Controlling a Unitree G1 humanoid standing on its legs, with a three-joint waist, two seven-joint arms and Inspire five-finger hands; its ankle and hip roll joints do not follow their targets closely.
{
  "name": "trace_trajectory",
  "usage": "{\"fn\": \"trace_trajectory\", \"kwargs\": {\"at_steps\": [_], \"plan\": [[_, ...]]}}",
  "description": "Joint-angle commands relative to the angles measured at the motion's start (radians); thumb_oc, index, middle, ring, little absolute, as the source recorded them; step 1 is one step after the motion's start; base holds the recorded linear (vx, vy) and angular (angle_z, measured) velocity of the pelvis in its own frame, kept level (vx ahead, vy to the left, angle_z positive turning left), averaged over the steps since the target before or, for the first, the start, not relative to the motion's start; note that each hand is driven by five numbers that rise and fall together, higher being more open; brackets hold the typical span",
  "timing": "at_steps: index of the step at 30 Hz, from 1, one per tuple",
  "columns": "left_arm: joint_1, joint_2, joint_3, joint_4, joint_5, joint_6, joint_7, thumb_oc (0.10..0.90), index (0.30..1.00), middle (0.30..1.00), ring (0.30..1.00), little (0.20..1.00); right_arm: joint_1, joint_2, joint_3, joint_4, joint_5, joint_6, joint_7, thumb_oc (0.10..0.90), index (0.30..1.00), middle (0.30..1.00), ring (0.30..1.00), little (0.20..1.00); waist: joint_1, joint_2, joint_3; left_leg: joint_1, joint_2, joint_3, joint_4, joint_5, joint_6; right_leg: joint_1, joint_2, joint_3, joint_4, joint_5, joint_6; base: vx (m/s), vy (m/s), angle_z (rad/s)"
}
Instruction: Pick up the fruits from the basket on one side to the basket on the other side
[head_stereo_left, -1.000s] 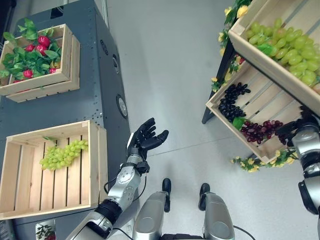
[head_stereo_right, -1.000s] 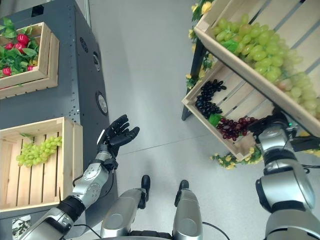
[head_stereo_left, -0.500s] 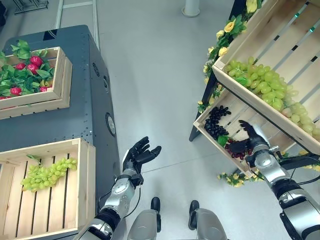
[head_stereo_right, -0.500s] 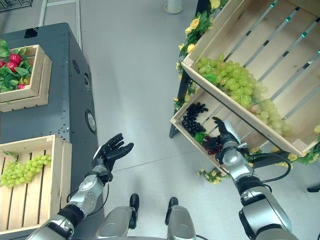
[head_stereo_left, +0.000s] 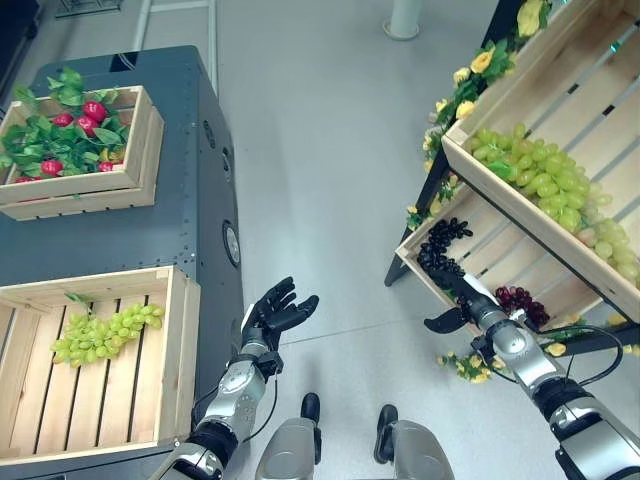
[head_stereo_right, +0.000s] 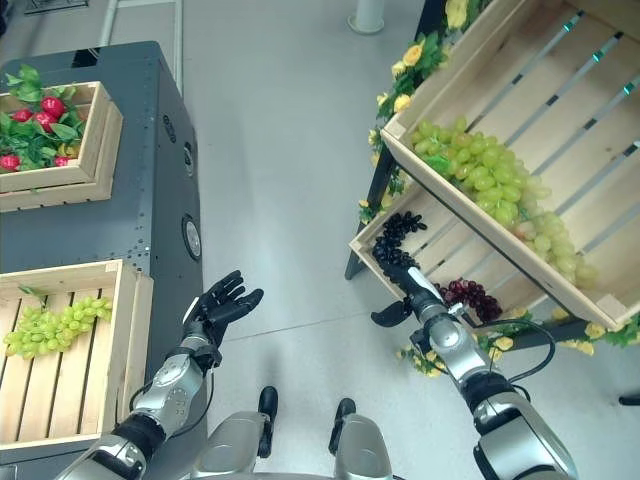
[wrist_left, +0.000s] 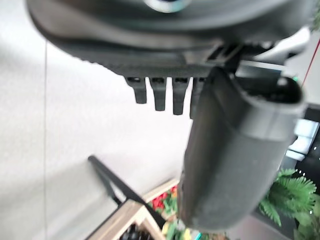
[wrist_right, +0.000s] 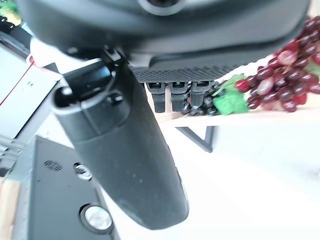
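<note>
While the right hand (head_stereo_left: 470, 305) hangs spread beside the lower crate (head_stereo_left: 505, 240) rim, seemingly untouching, bare floor (head_stereo_left: 330, 190) lies leftward.

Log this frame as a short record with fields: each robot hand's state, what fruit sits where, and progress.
left robot hand: open, palm inward, empty, beside the dark grey cabinet
right robot hand: open, empty, at the front edge of the lower slatted wooden shelf crate
lower crate fruit: black grape bunch, dark red grape bunch
cabinet crate: green grape bunch
progress: nothing held
</note>
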Motion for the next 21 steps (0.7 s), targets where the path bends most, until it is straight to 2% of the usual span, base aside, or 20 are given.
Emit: {"fn": "trace_trajectory", "kwargs": {"at_steps": [1,2,3,5,7,8,10,14,15,18,21], "plan": [[0.002,-0.003,0.011,-0.101,0.053,-0.055,0.013,0.800,0.900,0.900,0.900,0.900,-0.008,0.034,-0.038,-0.044,0.067,-0.054,-0.176,0.800,0.900,0.900,0.900,0.900,0.011,0.001,-0.084,0.020,-0.009,0.007,-0.060,0.028,0.015,0.038,0.018,0.047,-0.108,0.140,-0.046,0.07,-0.030,0.11],[0.028,-0.008,0.014,-0.105,0.056,-0.055,0.021,0.800,0.900,0.900,0.900,0.900,0.034,0.081,-0.058,-0.059,0.106,-0.033,-0.204,0.800,0.900,0.900,0.900,0.900,0.014,0.004,-0.097,0.033,-0.005,-0.006,-0.100,0.048,0.009,0.047,0.020,0.048,-0.134,0.153,-0.041,0.08,-0.034,0.13],[0.035,-0.011,0.015,-0.107,0.058,-0.057,0.025,0.800,0.900,0.900,0.900,0.900,0.045,0.094,-0.062,-0.064,0.111,-0.032,-0.209,0.800,0.900,0.900,0.900,0.900,0.015,0.005,-0.100,0.036,-0.003,-0.010,-0.112,0.055,0.007,0.050,0.021,0.049,-0.143,0.158,-0.040,0.09,-0.038,0.15],[0.072,-0.028,0.018,-0.147,0.089,-0.076,0.052,0.800,0.900,0.900,0.900,0.900,0.116,0.176,-0.056,-0.120,0.123,-0.025,-0.266,0.800,0.900,0.900,0.900,0.900,0.023,0.012,-0.122,0.052,0.004,-0.035,-0.190,0.099,-0.010,0.070,0.028,0.046,-0.222,0.193,-0.034,0.08,-0.046,0.19],[0.086,-0.027,0.011,-0.185,0.133,-0.087,0.078,0.800,0.900,0.900,0.900,0.900,0.146,0.219,-0.047,-0.152,0.163,-0.008,-0.269,0.800,0.900,0.900,0.900,0.900,0.030,0.017,-0.132,0.055,0.008,-0.041,-0.222,0.117,-0.019,0.082,0.033,0.036,-0.265,0.207,-0.034,0.05,-0.037,0.22],[0.088,-0.027,0.008,-0.191,0.151,-0.090,0.086,0.800,0.900,0.900,0.900,0.900,0.151,0.227,-0.046,-0.157,0.178,-0.002,-0.260,0.800,0.900,0.900,0.900,0.900,0.032,0.018,-0.133,0.054,0.010,-0.043,-0.227,0.121,-0.021,0.083,0.034,0.034,-0.271,0.209,-0.035,0.02,-0.038,0.17],[0.090,-0.010,-0.017,-0.221,0.306,-0.099,0.138,0.800,0.900,0.900,0.900,0.900,0.172,0.255,-0.028,-0.169,0.200,0.028,-0.231,0.800,0.900,0.900,0.900,0.900,0.045,0.027,-0.140,0.033,0.013,-0.058,-0.242,0.139,-0.032,0.084,0.039,0.026,-0.308,0.220,-0.037,0.01,-0.050,0.13],[0.083,0.036,-0.041,-0.265,0.486,-0.071,0.207,0.800,0.900,0.900,0.900,0.900,0.181,0.252,0.020,-0.202,0.223,0.078,-0.195,0.800,0.900,0.900,0.900,0.900,0.074,0.045,-0.136,-0.013,0.017,-0.085,-0.254,0.176,-0.049,0.085,0.041,-0.008,-0.327,0.220,-0.039,-0.04,-0.030,0.26],[0.078,0.056,-0.046,-0.272,0.532,-0.071,0.209,0.800,0.900,0.900,0.900,0.900,0.193,0.245,0.028,-0.228,0.222,0.076,-0.189,0.800,0.900,0.900,0.900,0.900,0.080,0.048,-0.134,-0.021,0.015,-0.075,-0.251,0.179,-0.051,0.087,0.038,-0.029,-0.327,0.218,-0.039,-0.09,-0.004,0.45],[0.033,0.091,-0.073,-0.275,0.639,-0.070,0.159,0.800,0.900,0.900,0.900,0.900,0.242,0.229,0.015,-0.251,0.240,0.045,-0.235,0.800,0.900,0.900,0.900,0.900,0.034,0.041,-0.119,-0.022,0.073,0.220,-0.129,0.143,-0.071,0.095,-0.019,-0.170,-0.271,0.200,-0.036,-0.08,0.056,0.76],[0.030,0.130,-0.115,-0.296,0.769,-0.084,0.200,0.800,0.900,0.900,0.900,0.900,0.270,0.210,-0.007,-0.204,0.260,0.002,-0.230,0.800,0.900,0.900,0.900,0.900,0.036,0.051,-0.120,-0.006,0.044,0.189,-0.149,0.137,-0.054,0.110,-0.056,-0.181,-0.232,0.198,-0.011,0.10,0.220,1.33]]}}
